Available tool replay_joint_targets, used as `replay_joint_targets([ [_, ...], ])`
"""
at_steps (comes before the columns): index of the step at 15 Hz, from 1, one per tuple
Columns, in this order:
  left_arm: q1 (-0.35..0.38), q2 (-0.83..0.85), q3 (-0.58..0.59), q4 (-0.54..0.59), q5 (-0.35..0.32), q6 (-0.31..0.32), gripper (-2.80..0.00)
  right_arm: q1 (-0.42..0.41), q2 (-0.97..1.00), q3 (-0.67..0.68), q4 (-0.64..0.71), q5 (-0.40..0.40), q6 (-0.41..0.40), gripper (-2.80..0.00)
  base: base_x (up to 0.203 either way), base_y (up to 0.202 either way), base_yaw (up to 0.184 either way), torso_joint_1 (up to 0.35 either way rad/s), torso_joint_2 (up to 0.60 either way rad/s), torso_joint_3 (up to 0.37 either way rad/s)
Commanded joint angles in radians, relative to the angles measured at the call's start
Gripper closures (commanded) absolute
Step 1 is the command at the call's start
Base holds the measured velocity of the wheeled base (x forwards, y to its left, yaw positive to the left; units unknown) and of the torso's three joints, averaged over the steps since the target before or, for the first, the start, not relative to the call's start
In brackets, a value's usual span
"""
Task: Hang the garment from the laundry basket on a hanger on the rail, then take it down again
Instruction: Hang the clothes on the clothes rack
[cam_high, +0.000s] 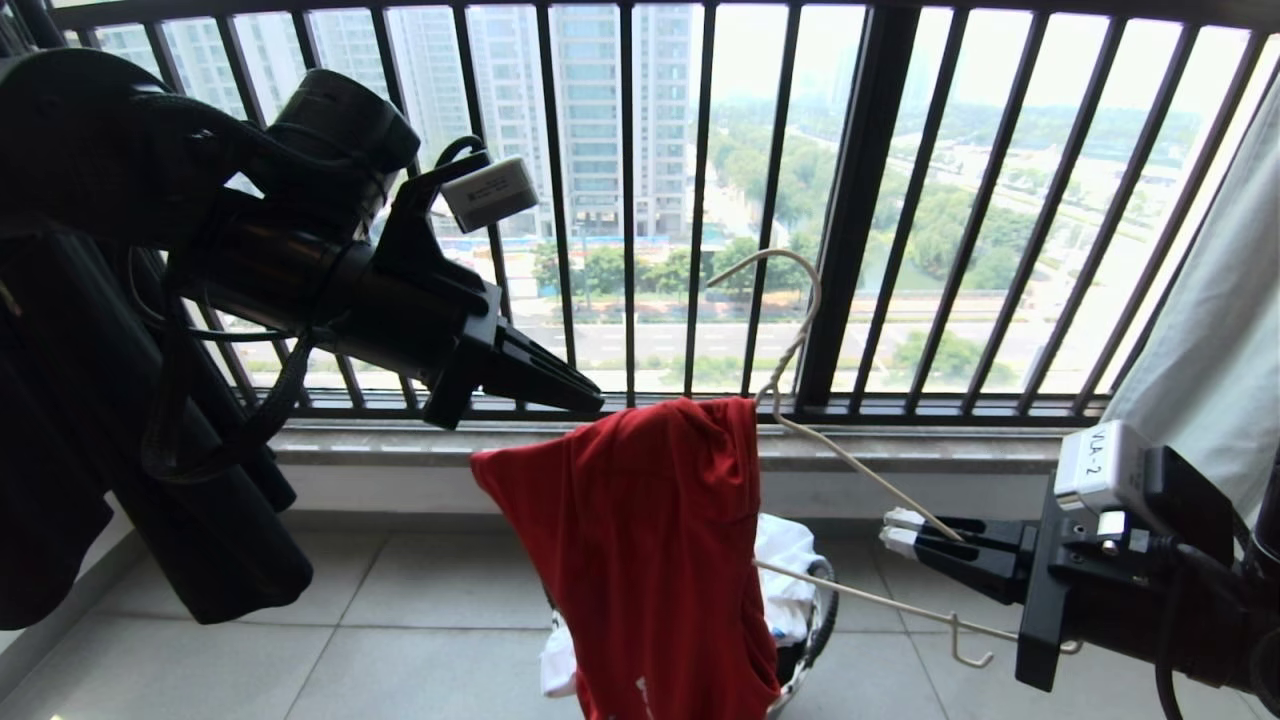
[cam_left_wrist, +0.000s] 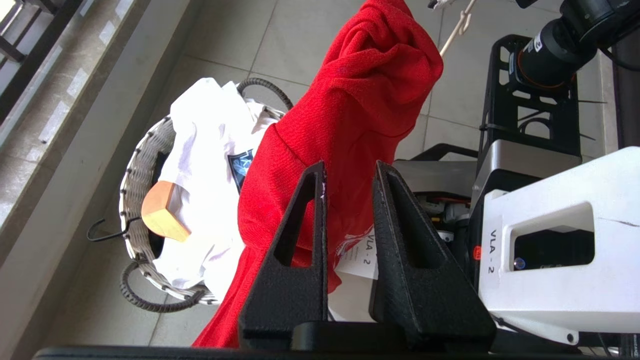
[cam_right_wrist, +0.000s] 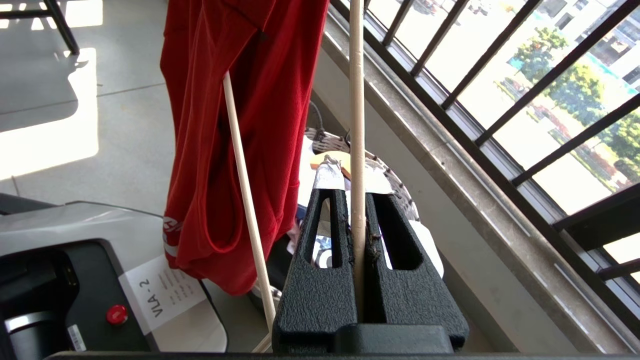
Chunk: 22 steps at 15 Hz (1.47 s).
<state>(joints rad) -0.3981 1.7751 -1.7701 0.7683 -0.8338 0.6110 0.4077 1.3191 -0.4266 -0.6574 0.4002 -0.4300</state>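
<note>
The red garment (cam_high: 640, 540) hangs draped over one end of the thin white wire hanger (cam_high: 850, 465), above the laundry basket (cam_high: 822, 620) on the floor. My right gripper (cam_high: 895, 532) is shut on the hanger's wire (cam_right_wrist: 356, 100), holding it out from the right. In the right wrist view the wire runs straight between the right gripper (cam_right_wrist: 352, 175) fingers, with the garment (cam_right_wrist: 240, 125) beyond. My left gripper (cam_high: 598, 400) hovers just up and left of the garment's top. In its wrist view the left gripper (cam_left_wrist: 350, 167) stands slightly open and empty, the garment (cam_left_wrist: 340, 115) behind. The rail is out of view.
White clothing (cam_left_wrist: 200, 165) and a wooden hanger end (cam_left_wrist: 162, 212) fill the woven basket (cam_left_wrist: 137, 165). The dark barred balcony railing (cam_high: 850, 200) and a stone sill run behind. Dark clothes (cam_high: 80, 450) hang at left, pale fabric (cam_high: 1210, 340) at right. My white base (cam_left_wrist: 550, 240) stands close.
</note>
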Motion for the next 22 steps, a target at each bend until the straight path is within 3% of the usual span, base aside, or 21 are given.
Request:
replay_joint_targets([
  [1,0.015,0.033,0.013,0.007,-0.045,0.057,-2.8,0.008,0.003,0.002,-0.004,0.003,-0.003,0.0,0.0,0.0,0.0,0.0,0.0,0.0],
  [4,0.05,0.056,0.003,0.0,-0.191,0.071,-2.8,0.013,0.006,0.006,-0.004,0.003,-0.004,0.0,0.0,0.0,0.0,0.0,0.0,0.0],
  [13,0.013,0.11,0.022,-0.032,-0.178,0.087,-2.8,0.022,-0.003,0.006,-0.004,0.003,-0.003,0.0,0.0,0.0,0.0,0.0,0.0,0.0],
  [22,-0.074,0.127,0.06,-0.015,-0.094,0.09,-2.8,0.023,-0.035,0.008,-0.004,0.005,-0.004,0.0,0.0,0.0,0.0,0.0,0.0,0.0],
])
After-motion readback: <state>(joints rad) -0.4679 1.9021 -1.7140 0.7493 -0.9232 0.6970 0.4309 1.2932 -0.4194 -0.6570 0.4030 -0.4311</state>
